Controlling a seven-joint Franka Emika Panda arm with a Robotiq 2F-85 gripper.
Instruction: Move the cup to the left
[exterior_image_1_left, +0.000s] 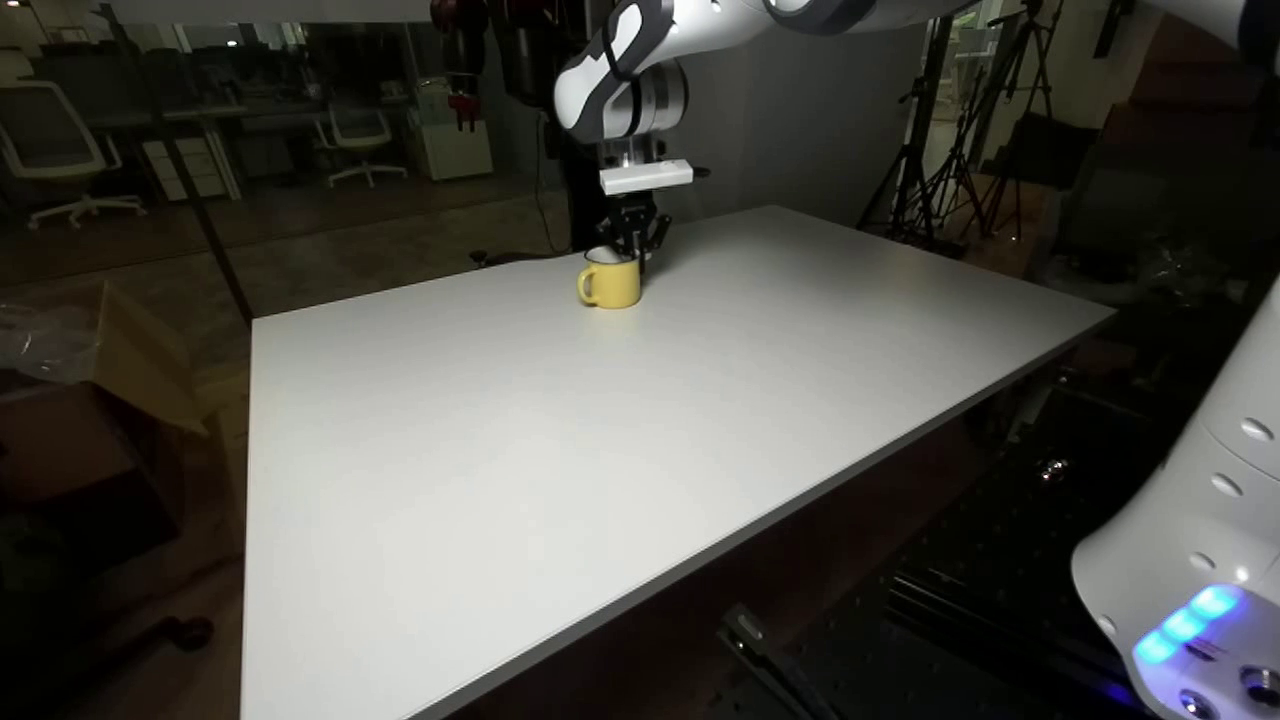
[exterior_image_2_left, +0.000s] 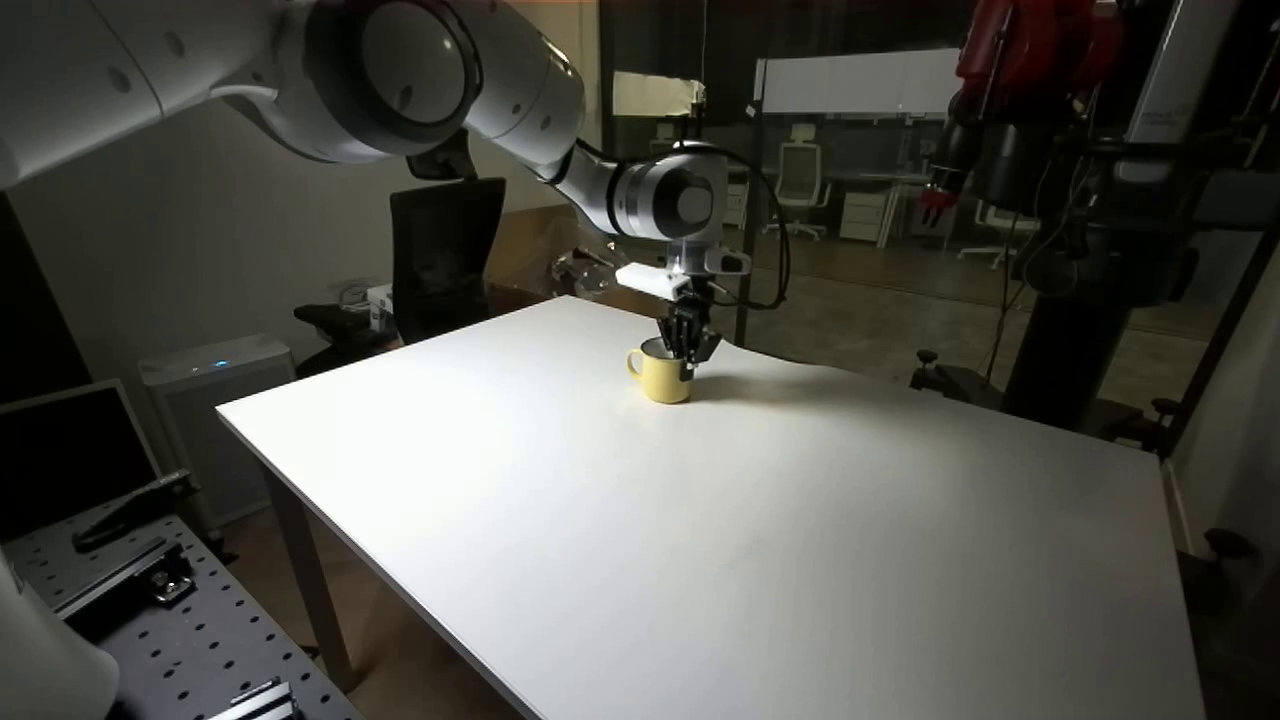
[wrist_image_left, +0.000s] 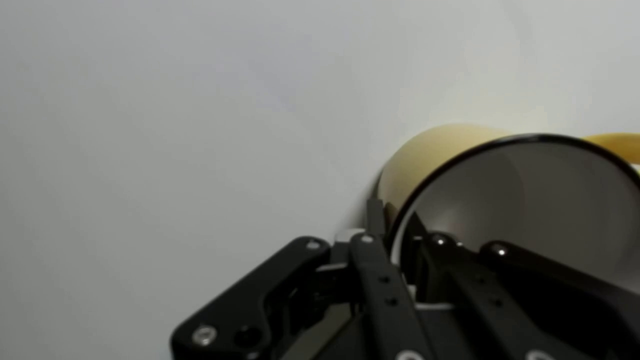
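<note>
Cup (exterior_image_1_left: 611, 284), upright at upper centre in an exterior view, is gripped at the rim by the claw (wrist_image_left: 395, 216), so grasping looks done, leftward move and release remaining, though contact with the tabletop (exterior_image_1_left: 620, 430) is unclear.

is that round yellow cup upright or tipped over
Upright: in both exterior views the round yellow cup has its dark rim on top.

Cup (exterior_image_1_left: 612, 285): it is standing upright on the table (exterior_image_1_left: 480, 480), near one edge.
My gripper (wrist_image_left: 395, 221): I am straddling the cup's wall (wrist_image_left: 435, 150), one finger (wrist_image_left: 419, 250) inside, one outside.
Handle (wrist_image_left: 617, 146): it is pointing away from me.
Box (exterior_image_1_left: 60, 445): it is sitting left of the table in an exterior view.
</note>
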